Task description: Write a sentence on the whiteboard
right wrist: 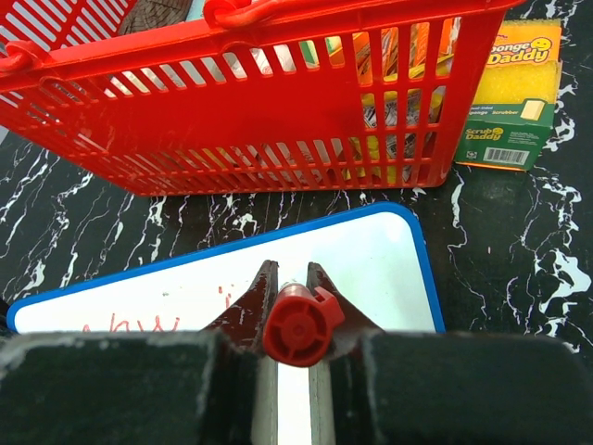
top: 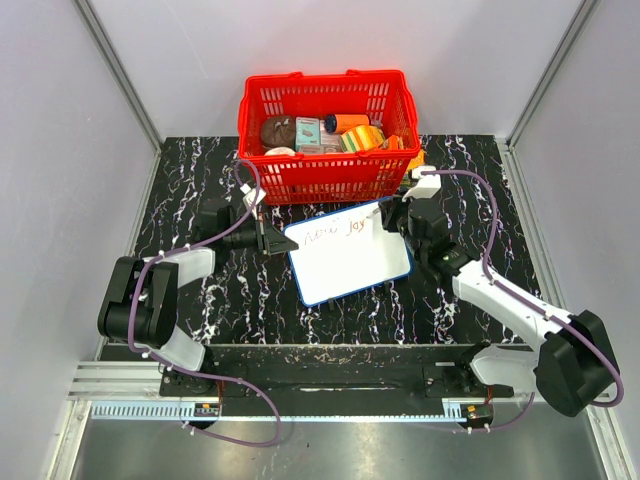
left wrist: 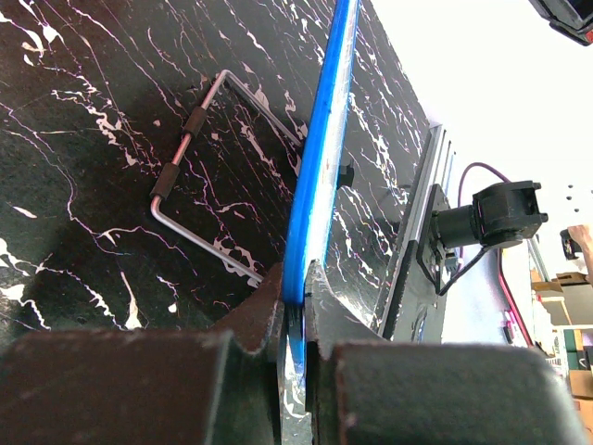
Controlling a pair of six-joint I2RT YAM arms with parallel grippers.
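The whiteboard (top: 350,260), white with a thin blue rim, lies tilted on the black marbled table in front of the red basket. The sentence (top: 336,231) is a thin reddish scrawl along its far edge; part of it shows in the right wrist view (right wrist: 139,324). My left gripper (top: 271,240) is shut on the board's left rim (left wrist: 315,185). My right gripper (top: 392,220) is shut on a red marker (right wrist: 298,324), held upright over the board's far right part (right wrist: 371,269).
The red basket (top: 327,180) full of small goods stands just behind the board. A Scrub Daddy sponge pack (right wrist: 514,93) lies right of the basket. A wire stand (left wrist: 199,185) lies on the table under the board.
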